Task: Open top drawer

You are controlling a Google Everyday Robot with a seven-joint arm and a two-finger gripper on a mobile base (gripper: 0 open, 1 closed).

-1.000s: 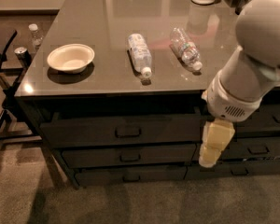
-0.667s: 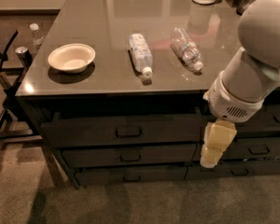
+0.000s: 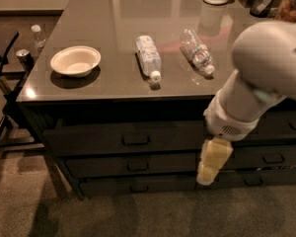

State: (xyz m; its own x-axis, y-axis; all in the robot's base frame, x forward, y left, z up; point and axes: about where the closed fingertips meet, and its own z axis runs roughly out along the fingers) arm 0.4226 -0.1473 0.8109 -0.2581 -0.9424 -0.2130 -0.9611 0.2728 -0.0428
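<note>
Counter (image 3: 113, 89), dark: top drawer (image 3: 84, 141) is set beneath, loop handle (image 3: 135, 139) horizontal. Hand (image 3: 206, 174) is hung right of handle, slightly lower, apart; its grip cannot be told.

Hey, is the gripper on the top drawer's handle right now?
No, the gripper hangs well to the right of the handle of the top drawer, in front of the lower drawers.
</note>
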